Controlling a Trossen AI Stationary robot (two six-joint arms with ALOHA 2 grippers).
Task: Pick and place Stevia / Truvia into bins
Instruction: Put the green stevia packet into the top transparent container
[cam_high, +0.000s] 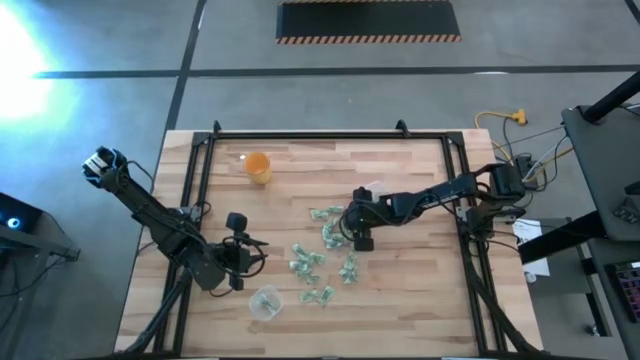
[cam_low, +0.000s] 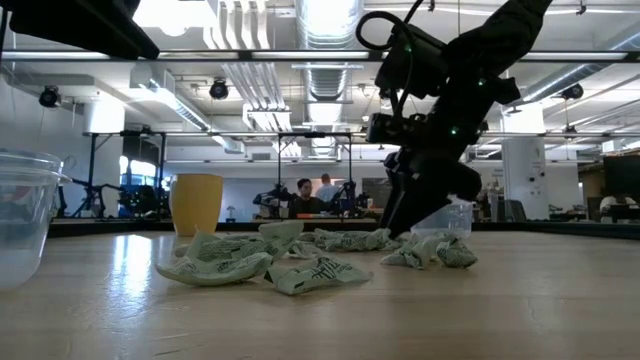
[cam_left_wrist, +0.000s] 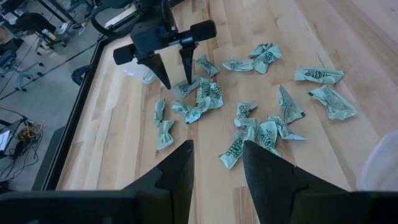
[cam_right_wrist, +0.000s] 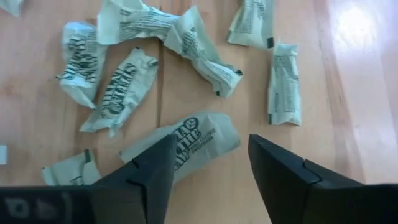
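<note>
High view: the wooden table (cam_high: 400, 300) fills the middle of the frame, and a loose scatter of crumpled green-and-white sachets (cam_high: 322, 262) lies just below its centre. The right gripper (cam_high: 361, 232) reaches in from the right edge and stands over the upper right end of that scatter. Its jaws are spread apart and hold nothing; in the right wrist view the two dark fingers (cam_right_wrist: 149, 174) straddle one sachet (cam_right_wrist: 186, 142) lying flat on the wood at lower centre, with more sachets spread above it.

The left gripper (cam_high: 238, 250) sits at the lower left of the table, left of the scatter. In the left wrist view its fingers (cam_left_wrist: 177, 171) show at the bottom of the frame with a clear gap between them, empty, pointing toward the sachets at centre; the other arm's gripper stands at upper left there, tips down by a sachet.

One clear cup (cam_high: 265, 301) rests near the table's lower edge, below the left gripper and just left of the lowest sachets. A second clear cup (cam_high: 372, 190) shows partly at the upper right of the scatter, beside the right arm. The first cup has a sachet in it; I cannot tell whether the second cup has anything in it.

An orange cup (cam_high: 258, 166) stands apart at the upper left of the table.

In the low view, people (cam_low: 303, 197) sit far back in the room, at centre.
</note>
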